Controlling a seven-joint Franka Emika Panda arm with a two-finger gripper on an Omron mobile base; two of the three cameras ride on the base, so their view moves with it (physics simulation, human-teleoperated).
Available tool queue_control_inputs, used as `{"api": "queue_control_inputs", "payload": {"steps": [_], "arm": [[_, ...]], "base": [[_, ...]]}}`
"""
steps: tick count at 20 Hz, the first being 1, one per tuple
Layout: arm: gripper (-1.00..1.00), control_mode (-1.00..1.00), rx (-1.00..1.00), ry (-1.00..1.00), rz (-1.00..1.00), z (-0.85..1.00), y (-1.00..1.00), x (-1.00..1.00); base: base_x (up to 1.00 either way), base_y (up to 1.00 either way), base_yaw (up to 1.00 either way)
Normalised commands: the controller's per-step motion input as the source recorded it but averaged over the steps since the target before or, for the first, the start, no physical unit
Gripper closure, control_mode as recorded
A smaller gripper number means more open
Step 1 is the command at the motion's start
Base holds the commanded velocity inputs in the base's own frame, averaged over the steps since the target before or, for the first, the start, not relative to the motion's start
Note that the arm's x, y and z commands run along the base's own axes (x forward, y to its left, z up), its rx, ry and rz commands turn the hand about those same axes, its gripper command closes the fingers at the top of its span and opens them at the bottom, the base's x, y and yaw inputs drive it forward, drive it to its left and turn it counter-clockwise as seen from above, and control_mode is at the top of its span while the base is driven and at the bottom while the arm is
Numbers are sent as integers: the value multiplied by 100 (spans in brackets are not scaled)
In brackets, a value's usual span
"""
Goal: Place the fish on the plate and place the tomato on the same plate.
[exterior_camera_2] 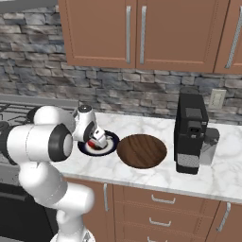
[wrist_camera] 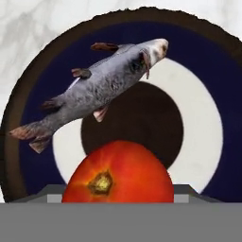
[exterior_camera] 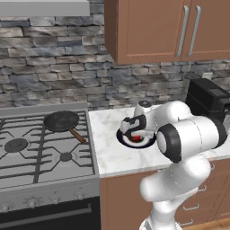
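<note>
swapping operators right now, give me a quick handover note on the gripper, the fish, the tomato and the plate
Gripper: low over the plate, with the tomato right at it; whether it grips the tomato or has let go can't be told.
Fish: lying on the plate, across its rim and white ring.
Tomato: over the plate's centre, close to the fish.
Plate: on the marble counter, beside the brown wooden board.
Done: fish placed.
Left: confirm the tomato rests on the plate, open, lift the arm away.
</note>
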Motion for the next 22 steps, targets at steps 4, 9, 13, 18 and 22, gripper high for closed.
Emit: {"api": "queue_control_inputs", "payload": {"steps": [4,9,13,18,22], "arm": [[100,-100,0,0,9,-45,17,46],[-100,-100,-2,1,6,-37,24,32],[-100,-100,0,0,1,2,4,-3],[-100,-100,0,0,0,27,-10,-24],[-100,-100,2,0,2,69,-10,-40]], "base": [[0,0,0],[0,0,0],[0,0,0],[0,0,0],[0,0,0]]}}
